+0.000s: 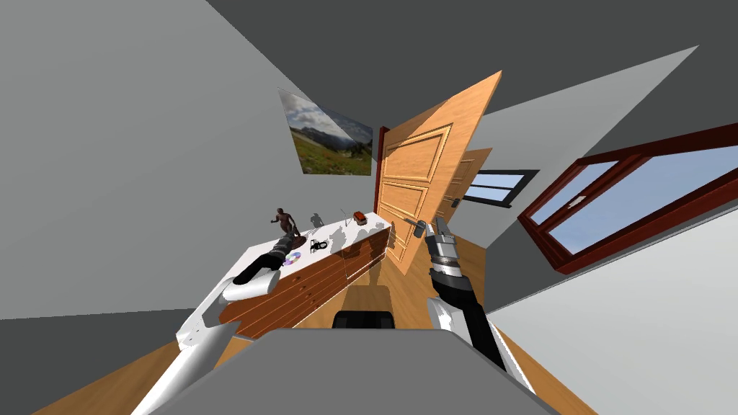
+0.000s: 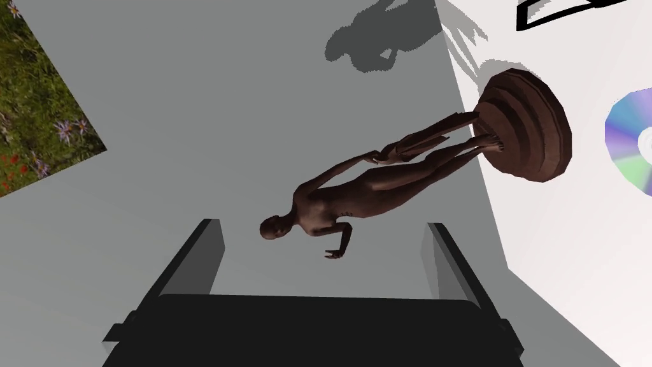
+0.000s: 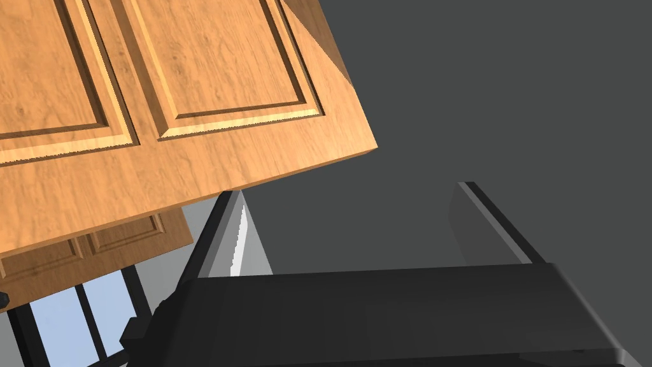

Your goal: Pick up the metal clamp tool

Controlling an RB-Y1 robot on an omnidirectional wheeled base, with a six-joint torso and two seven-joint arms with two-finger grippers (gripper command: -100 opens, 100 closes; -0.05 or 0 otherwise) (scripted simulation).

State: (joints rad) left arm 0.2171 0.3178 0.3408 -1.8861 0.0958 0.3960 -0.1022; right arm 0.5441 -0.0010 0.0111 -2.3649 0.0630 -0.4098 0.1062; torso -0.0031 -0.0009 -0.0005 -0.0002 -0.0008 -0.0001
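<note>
While my left pincer (image 2: 325,226) hangs wide open and empty, facing a brown figurine (image 2: 382,185), the clamp (image 1: 318,246) lies just beside it on the white dresser top (image 1: 367,229). It looks thin, rigid and probably slick, so I'd pinch its frame squarely. My right pincer (image 3: 350,191) is open too.

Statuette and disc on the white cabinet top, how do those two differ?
The statuette is dark brown; the disc is shiny with rainbow tints. The statuette stands upright on a round base, while the disc lies flat. The statuette is a human figure that rises well above the top; the disc is a thin round plate. Both rest on the white cabinet top, close together but not touching.
</note>
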